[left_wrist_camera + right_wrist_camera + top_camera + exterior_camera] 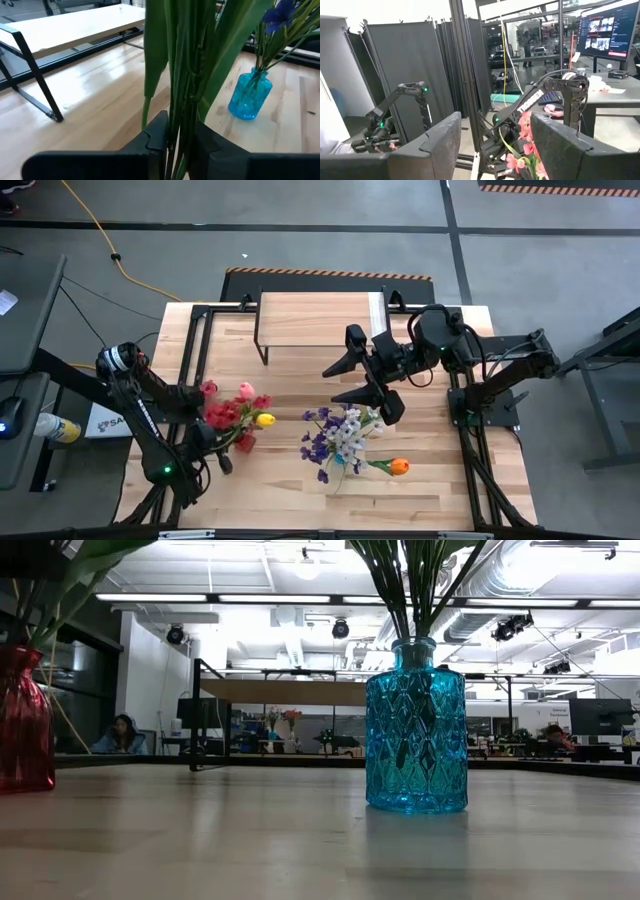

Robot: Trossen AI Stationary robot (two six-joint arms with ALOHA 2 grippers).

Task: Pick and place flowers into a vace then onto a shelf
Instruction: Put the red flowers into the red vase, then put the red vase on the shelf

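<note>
My left gripper (177,142) is clamped on the flowers' (232,415) upright stems above the red vase (24,720); the shelf (315,318) lies toward one o'clock. My right gripper (372,380) hangs wide open, empty.

Bright, even light is falling from overhead, and the ceiling light strips (300,598) are blowing out to near white in the low view. The wooden tabletop (290,480) is catching a pale sheen there and showing only faint, soft shadows in the high view. The blue vase (416,730) is glowing as light passes through its glass and is casting a dim reflection on the near wood. In the left wrist view the near stems (185,75) are blurring, being close to the lens. In the right wrist view the far monitor (610,30) is shining brightly while the near dark fingers (435,150) are looking soft.
</note>
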